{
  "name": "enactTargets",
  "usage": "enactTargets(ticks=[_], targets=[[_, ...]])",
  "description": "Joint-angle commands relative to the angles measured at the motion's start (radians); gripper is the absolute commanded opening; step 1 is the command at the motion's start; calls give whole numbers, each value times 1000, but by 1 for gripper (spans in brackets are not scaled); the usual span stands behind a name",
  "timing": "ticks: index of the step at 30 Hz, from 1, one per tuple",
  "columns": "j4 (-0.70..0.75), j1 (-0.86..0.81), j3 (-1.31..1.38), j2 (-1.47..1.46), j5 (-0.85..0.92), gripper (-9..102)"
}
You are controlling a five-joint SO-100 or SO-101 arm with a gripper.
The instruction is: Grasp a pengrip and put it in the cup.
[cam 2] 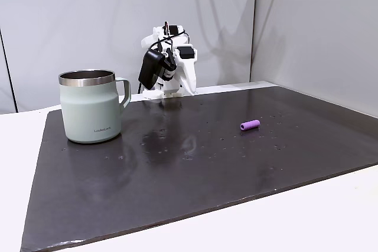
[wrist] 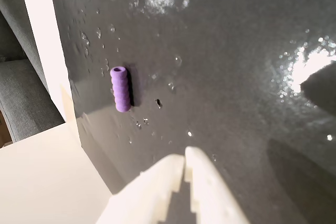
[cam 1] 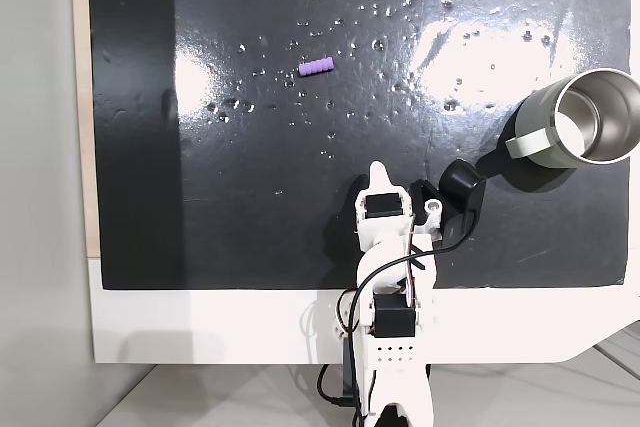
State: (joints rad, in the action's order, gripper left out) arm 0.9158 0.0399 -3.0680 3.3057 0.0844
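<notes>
1 pengrip (cam 1: 317, 66) on glossy black mat (cam 1: 250, 197), grey walls (cam 2: 118, 22)

- The cup (cam 2: 90, 107) stands upright on the dark mat (cam 2: 195, 169) at about 9 o'clock, handle turned toward 3 o'clock.
- The pengrip (cam 2: 250, 124) lies on its side on the mat near 3 o'clock, well apart from the cup.
- The white arm (cam 2: 174, 69) sits folded at 12 o'clock on the mat's far edge; its claw cannot be made out.
- A white worktop (cam 2: 283, 228) borders the mat.
</notes>
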Motion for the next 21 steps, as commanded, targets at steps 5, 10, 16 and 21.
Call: enactTargets(ticks=[5,10,16,21], targets=[[-31,-3,9,11,2,0],[-31,-3,9,11,2,0],[-31,-9,37,12,2,0],[-31,34,167,-109,-12,0]])
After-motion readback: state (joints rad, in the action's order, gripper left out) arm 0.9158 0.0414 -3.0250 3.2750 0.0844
